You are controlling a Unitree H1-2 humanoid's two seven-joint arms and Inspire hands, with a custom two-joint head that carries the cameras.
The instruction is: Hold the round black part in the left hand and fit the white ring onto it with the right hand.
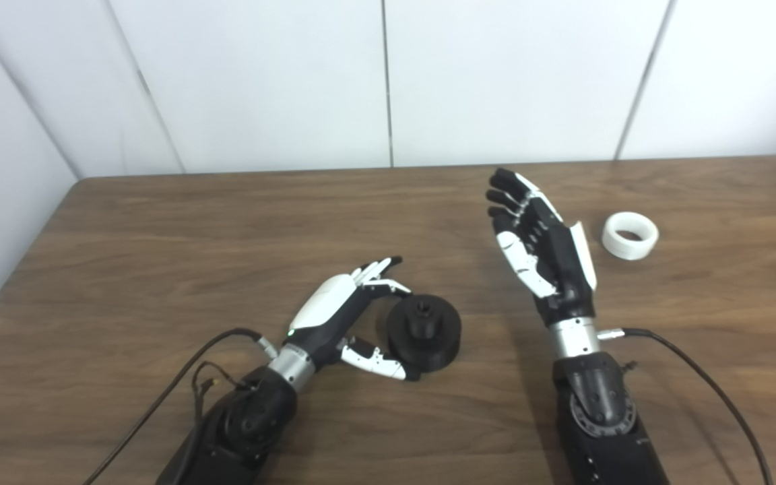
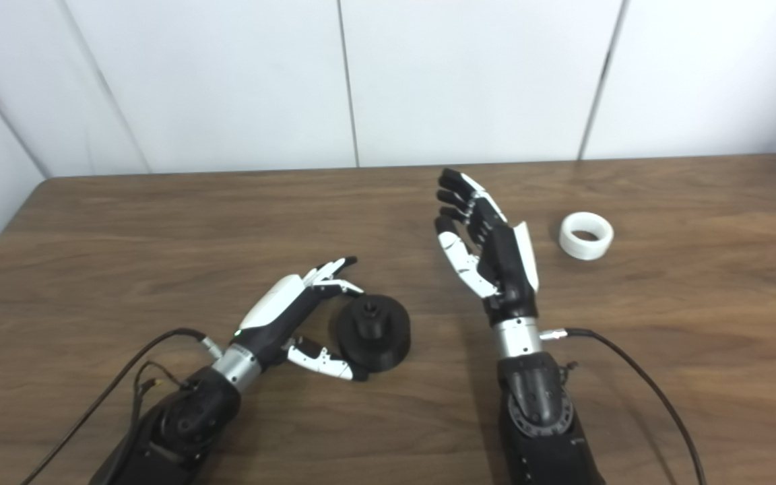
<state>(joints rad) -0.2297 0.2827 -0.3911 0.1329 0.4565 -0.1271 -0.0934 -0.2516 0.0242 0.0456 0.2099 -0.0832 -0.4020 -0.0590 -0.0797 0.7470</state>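
Left robot hand [image 1: 351, 316]: low over the desk's near middle, palm turned toward the black part, fingers spread and holding nothing; the thumb lies along the part's near side, and its tip looks to touch the part, though contact is hard to tell.
Left fingers [image 1: 380, 269]: stretched toward the part's far left rim, just beside it.
Black part [image 1: 425, 332]: round, lying flat on the desk, a small raised hub with a hole at its centre facing up; not lifted.
Right robot hand [image 1: 541, 242]: raised above the desk right of centre, upright, palm facing left, fingers straight and apart, empty.
Ring [image 1: 629, 234]: white, lying flat on the desk toward the far right, hole facing up; apart from the right robot hand, beyond its back side, and well apart from the black part.
Cables [image 2: 630, 377]: black leads run from each wrist across the desk to the near edge.
Desk [image 1: 159, 229]: dark wood grain, far edge against white wall panels.
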